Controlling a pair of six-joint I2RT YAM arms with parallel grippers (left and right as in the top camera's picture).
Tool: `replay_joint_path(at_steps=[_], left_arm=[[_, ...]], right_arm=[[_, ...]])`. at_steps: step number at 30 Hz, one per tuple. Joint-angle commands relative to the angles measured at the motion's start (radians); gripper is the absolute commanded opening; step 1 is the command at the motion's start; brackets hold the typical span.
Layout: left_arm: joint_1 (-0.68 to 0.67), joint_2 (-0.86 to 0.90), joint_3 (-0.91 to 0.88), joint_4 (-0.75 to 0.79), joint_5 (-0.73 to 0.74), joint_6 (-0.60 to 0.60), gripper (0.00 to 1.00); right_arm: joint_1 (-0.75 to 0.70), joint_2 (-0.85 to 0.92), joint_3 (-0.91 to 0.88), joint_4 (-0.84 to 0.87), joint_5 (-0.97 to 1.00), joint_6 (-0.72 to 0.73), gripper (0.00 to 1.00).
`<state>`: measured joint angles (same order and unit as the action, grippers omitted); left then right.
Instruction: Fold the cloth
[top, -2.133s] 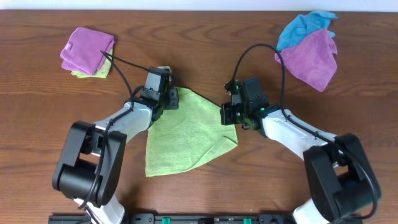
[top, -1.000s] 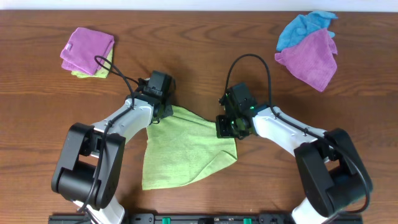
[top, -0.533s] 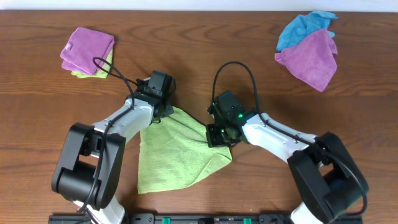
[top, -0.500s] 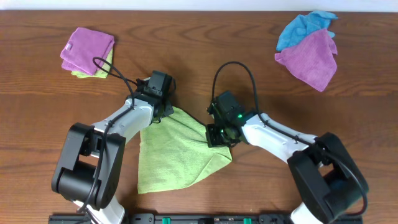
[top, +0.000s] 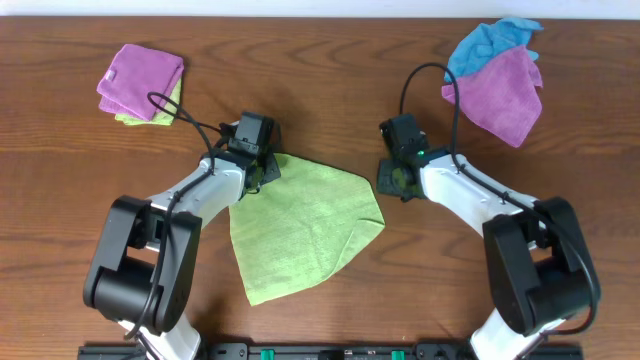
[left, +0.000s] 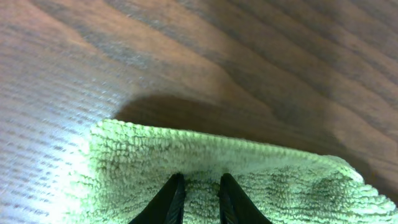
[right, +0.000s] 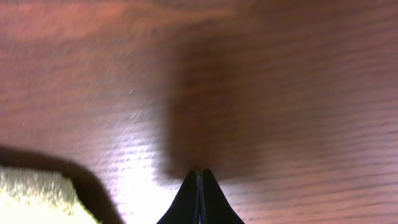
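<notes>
Overhead, the cloth (top: 305, 225) lies mostly flat at the centre of the wooden surface (top: 320, 90), with a small flap turned over near its right corner. The left gripper (top: 260, 170) has its fingers (left: 171, 199) slightly open at the cloth's far left corner. The right gripper (top: 393, 184), fingers pressed together and holding nothing, sits over bare wood just right of the cloth.

Both arms reach forward; the left end effector (left: 200, 186) is slightly open on the cloth (left: 286, 186), the right end effector (right: 199, 177) is closed, empty.
</notes>
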<state>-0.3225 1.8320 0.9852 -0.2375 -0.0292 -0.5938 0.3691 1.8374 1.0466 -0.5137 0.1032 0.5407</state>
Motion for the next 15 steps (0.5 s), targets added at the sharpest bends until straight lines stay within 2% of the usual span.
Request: replay_joint_path(at_steps=[1,6,11,15], left_arm=[[0.003,0.047,0.036,-0.005,0.031,0.048,0.22],[0.003,0.047,0.111,-0.004,0.03,0.109,0.22],[0.003,0.047,0.221,-0.04,0.026,0.206,0.22],[0.003,0.044,0.322,-0.219,0.026,0.206,0.09]], right_arm=[[0.0,0.008,0.04,-0.003,0.007,-0.023,0.02],[0.005,0.005,0.095,-0.023,-0.082,-0.098,0.01],[0.004,-0.017,0.204,-0.18,-0.09,-0.171,0.02],[0.005,-0.068,0.236,-0.249,-0.15,-0.277,0.02]])
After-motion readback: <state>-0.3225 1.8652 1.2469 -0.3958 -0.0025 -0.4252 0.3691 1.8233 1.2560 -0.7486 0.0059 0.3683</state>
